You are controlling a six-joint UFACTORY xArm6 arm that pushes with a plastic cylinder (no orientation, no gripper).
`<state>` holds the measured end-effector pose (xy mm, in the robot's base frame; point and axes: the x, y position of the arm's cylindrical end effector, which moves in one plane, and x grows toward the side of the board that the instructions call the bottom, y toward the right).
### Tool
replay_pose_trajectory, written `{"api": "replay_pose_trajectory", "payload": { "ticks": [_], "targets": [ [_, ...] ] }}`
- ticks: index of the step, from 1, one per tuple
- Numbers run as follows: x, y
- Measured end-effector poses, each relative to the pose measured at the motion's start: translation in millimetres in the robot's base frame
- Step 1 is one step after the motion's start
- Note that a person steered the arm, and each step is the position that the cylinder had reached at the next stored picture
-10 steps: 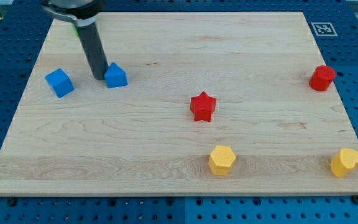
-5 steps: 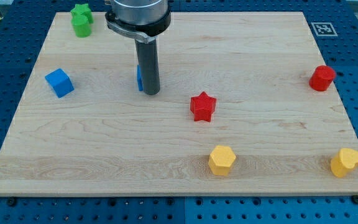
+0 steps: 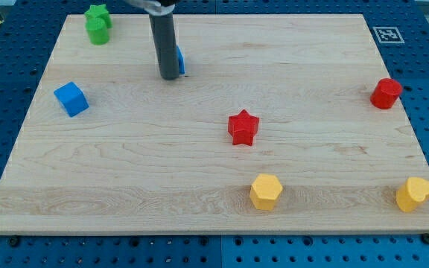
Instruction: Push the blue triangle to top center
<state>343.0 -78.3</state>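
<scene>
My tip [image 3: 170, 77] stands on the wooden board [image 3: 214, 186], in its upper left part, and the dark rod rises straight up from it and leaves the view at the top. The rod has no jaws, so there is nothing to spread or press together; it holds nothing. The blue triangle [image 3: 179, 60] is directly behind the rod, on the tip's right side and a little toward the view's top, and it seems to touch the rod. Only a narrow blue edge of it shows, so its shape cannot be made out here. From the blue triangle, the green block [image 3: 97, 24] lies to the upper left, near the board's top left corner. The blue cube [image 3: 71, 98] lies to the lower left of the triangle, near the board's left edge. The red star [image 3: 243, 127] is to the lower right of the triangle, well apart from it. The yellow hexagon [image 3: 266, 191] is below the star, near the board's bottom edge. The red block [image 3: 386, 93] is far right of the triangle, near the right edge. The yellow block [image 3: 414, 194] sits in the bottom right corner.
</scene>
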Motion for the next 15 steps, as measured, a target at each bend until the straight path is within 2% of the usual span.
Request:
{"api": "replay_pose_trajectory", "payload": {
  "ticks": [1,4,6,9,11,14,15],
  "targets": [
    [-38,12],
    [-69,-23],
    [-76,-10],
    [-79,38],
    [-60,73],
    [-96,97],
    [-93,97]
  ]
}}
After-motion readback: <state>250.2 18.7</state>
